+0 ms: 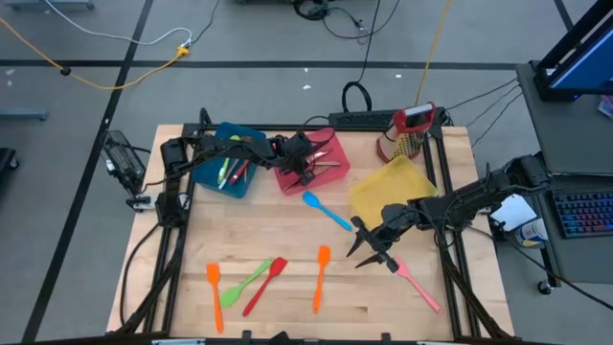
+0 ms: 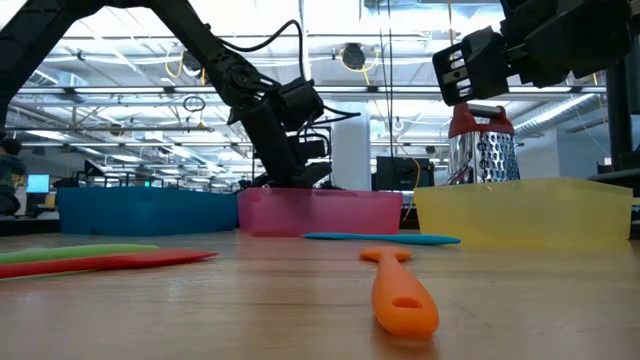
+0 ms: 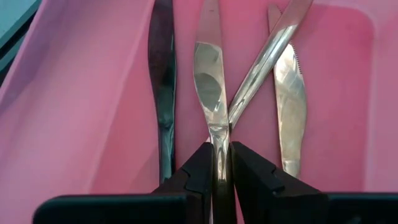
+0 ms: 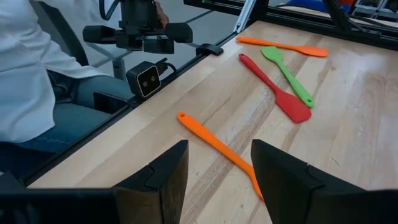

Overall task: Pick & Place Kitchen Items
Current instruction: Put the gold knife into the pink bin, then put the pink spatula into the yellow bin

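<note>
Left pincer clenched on a copper knife inside the pink bin

Thin, stiff, slick metal — light, likely to swivel; best held mid-handle; right pincer released, hovering beside the yellow bin over the tabletop.

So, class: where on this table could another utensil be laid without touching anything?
Bare wood lies between the blue spatula and the orange utensils below it, and above the green spatula. Crowded: the pink bin, where the left gripper pinches a knife.
</note>
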Controlling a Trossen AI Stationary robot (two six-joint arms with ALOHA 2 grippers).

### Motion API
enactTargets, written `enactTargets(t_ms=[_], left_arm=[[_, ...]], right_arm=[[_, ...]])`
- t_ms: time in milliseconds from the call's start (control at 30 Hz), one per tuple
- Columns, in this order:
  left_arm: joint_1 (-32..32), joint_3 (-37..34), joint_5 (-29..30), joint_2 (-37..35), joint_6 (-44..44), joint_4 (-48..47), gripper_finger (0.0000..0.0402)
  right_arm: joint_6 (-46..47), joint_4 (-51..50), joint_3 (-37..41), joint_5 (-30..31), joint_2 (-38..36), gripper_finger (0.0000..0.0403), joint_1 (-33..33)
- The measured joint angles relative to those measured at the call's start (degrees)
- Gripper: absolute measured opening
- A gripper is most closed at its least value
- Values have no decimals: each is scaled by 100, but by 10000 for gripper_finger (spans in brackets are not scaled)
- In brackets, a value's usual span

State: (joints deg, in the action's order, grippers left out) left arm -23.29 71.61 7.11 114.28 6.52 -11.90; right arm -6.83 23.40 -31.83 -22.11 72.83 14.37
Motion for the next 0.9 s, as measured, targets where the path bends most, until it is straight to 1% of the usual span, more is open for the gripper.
enactTargets(t_ms=[300, 400, 567, 633, 767, 900], left_arm=[[0, -4, 3, 0, 119, 2, 120], [7, -4, 9, 0, 146, 2, 135], [11, -4, 9, 0, 153, 4, 140], [11, -4, 9, 0, 126, 7, 140], [11, -4, 9, 0, 107, 13, 140], [11, -4, 5, 0, 48, 24, 140]], right_arm=[[2, 2, 0, -2, -2, 169, 0], [92, 2, 0, -2, 0, 169, 0], [328, 2, 0, 0, -2, 169, 0], [458, 2, 0, 140, -1, 169, 0], [961, -66, 0, 567, 0, 169, -1], [1577, -290, 0, 581, 0, 169, -2]])
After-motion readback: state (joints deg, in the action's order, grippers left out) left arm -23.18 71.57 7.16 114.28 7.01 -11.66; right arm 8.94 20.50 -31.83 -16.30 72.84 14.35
